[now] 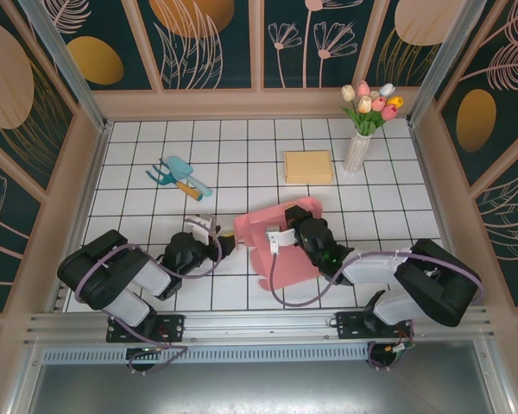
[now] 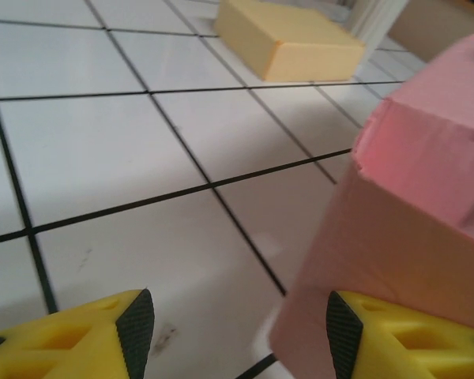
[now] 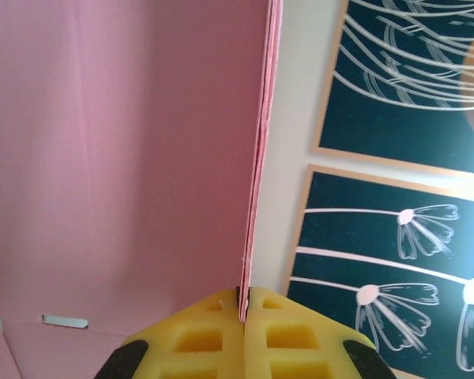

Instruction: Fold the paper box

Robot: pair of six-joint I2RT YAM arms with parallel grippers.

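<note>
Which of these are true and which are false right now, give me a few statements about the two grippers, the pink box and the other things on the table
1. The right gripper is shut on a wall of the pink paper box. True.
2. The left gripper is clamped on the box. False: its jaws stand open at the box's corner, closed on nothing.
3. The yellow block lies inside the box. False: it lies on the table beyond the box, apart from it.
4. A vase of tulips stands upright at the far right. True.
</note>
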